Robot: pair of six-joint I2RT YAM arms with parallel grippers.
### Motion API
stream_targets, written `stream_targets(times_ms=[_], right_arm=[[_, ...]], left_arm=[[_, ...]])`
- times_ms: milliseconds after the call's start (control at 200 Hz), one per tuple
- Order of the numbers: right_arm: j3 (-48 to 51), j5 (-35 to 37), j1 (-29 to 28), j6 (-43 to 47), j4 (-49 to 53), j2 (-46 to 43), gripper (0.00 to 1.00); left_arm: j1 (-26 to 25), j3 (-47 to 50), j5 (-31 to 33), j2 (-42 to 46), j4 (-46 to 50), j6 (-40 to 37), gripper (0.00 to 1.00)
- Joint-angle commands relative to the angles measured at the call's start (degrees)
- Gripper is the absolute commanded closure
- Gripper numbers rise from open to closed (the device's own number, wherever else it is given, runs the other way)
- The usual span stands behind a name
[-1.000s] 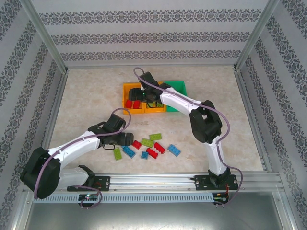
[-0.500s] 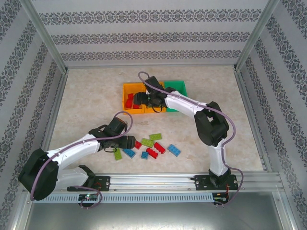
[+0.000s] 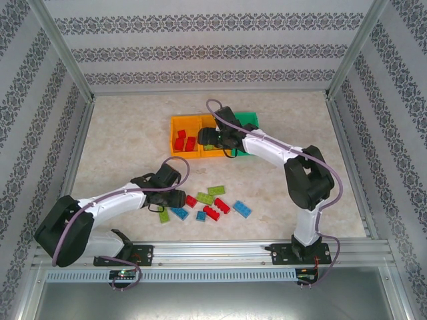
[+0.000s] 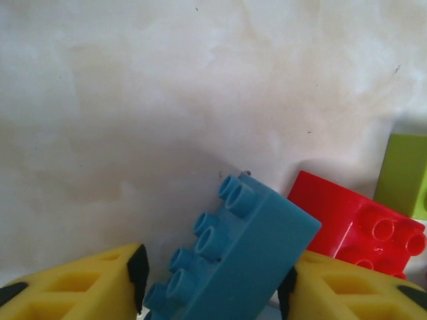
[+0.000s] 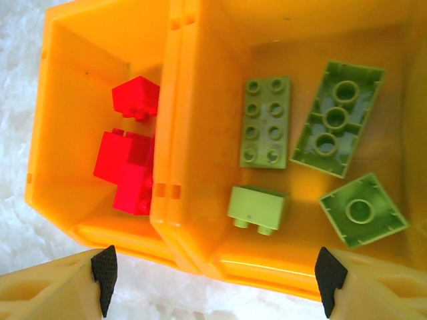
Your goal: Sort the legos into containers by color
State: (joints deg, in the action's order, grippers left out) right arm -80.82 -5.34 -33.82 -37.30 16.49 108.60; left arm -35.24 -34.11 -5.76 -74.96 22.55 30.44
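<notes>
A blue brick [image 4: 247,260] lies tilted on the table between my left gripper's [image 4: 212,283] yellow fingers, both pads closing on it; the same blue brick [image 3: 179,213] sits at the left of the loose pile under my left gripper [image 3: 180,204]. A red brick [image 4: 353,227] and a lime one [image 4: 403,173] lie just beyond. My right gripper [image 5: 217,273] hangs open and empty above two orange bins: one [image 5: 67,80] holds red bricks [image 5: 130,167], the other [image 5: 200,100] holds lime bricks [image 5: 265,123]. The right gripper [image 3: 208,138] is over these bins at the back.
A green bin [image 3: 248,120] stands right of the orange bins [image 3: 181,123]. Loose bricks lie mid-table: red [image 3: 212,213], lime [image 3: 215,191], blue [image 3: 242,209]. A metal rail [image 3: 220,250] runs along the near edge, and patterned walls enclose the table.
My left gripper has dropped onto the pile and is closing around the blue brick. The right arm has swung rightward over the bins, its jaws widening slightly.
</notes>
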Motion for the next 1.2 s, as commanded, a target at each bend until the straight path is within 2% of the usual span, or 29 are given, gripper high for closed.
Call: stream_targets(times_ms=[0, 195, 350, 410, 824, 1024, 1194], right_arm=[[2.7, 2.1, 0.9, -0.1, -1.1, -3.2, 0.19], [7.9, 3.4, 2.1, 0.2, -1.5, -6.9, 0.19], [13.4, 5.3, 3.5, 0.2, -1.8, -11.1, 0.18], [15.8, 6.2, 4.3, 0.2, -2.0, -13.3, 0.18], [35.3, 11.4, 9.2, -0.4, -2.1, -31.8, 0.15], [42.9, 14.5, 9.8, -1.7, 0.2, -37.0, 0.15], [50.2, 13.7, 9.8, -5.0, -1.8, -41.5, 0.15]], left_arm=[[-0.6, -1.8, 1.7, -0.5, -1.3, -0.5, 0.48], [-0.6, -2.9, 2.5, -2.2, -1.7, -1.1, 0.60], [-0.5, -4.7, 1.6, -4.5, -1.7, -2.1, 0.77], [-0.6, -5.6, 1.9, -5.1, -1.2, -2.2, 0.81], [-0.5, -13.4, 3.4, -5.9, 1.8, -4.4, 0.85], [-0.5, -26.4, -2.4, -11.6, 1.2, -6.7, 0.84], [-0.8, -39.1, -9.6, -19.7, -1.2, -7.1, 0.84]])
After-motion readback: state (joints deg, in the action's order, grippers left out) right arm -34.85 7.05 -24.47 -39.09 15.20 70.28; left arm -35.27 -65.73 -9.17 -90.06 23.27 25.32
